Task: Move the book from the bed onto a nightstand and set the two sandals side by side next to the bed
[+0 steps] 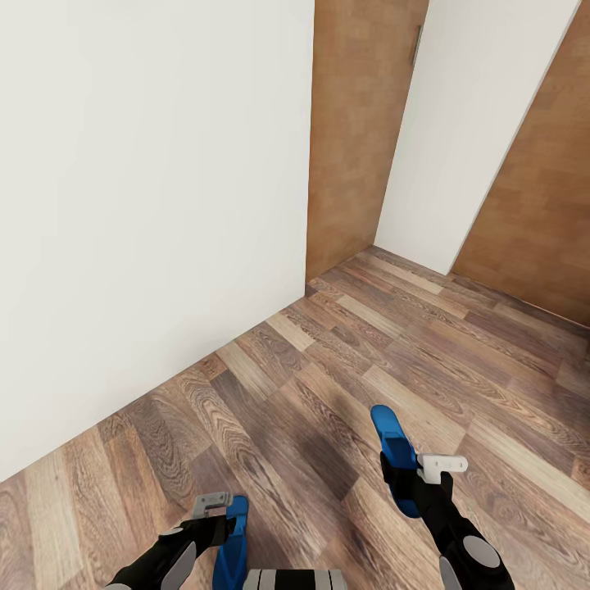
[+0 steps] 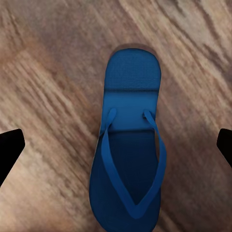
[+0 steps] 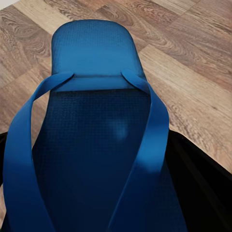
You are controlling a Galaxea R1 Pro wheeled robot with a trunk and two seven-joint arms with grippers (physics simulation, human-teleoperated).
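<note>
The head view looks down on a plank floor [image 1: 344, 385] with a white wall [image 1: 147, 205] filling the upper left and a brown door [image 1: 360, 123] beyond it. At lower right the right gripper [image 1: 414, 479] is clamped on a blue sandal [image 1: 395, 459], raised above the floor. At the bottom edge, left of centre, the left gripper [image 1: 221, 524] is open above the other sandal [image 1: 232, 545]; its wrist view shows dark fingertips [image 2: 9, 150] wide of the sole, so it is not clamped.
</note>
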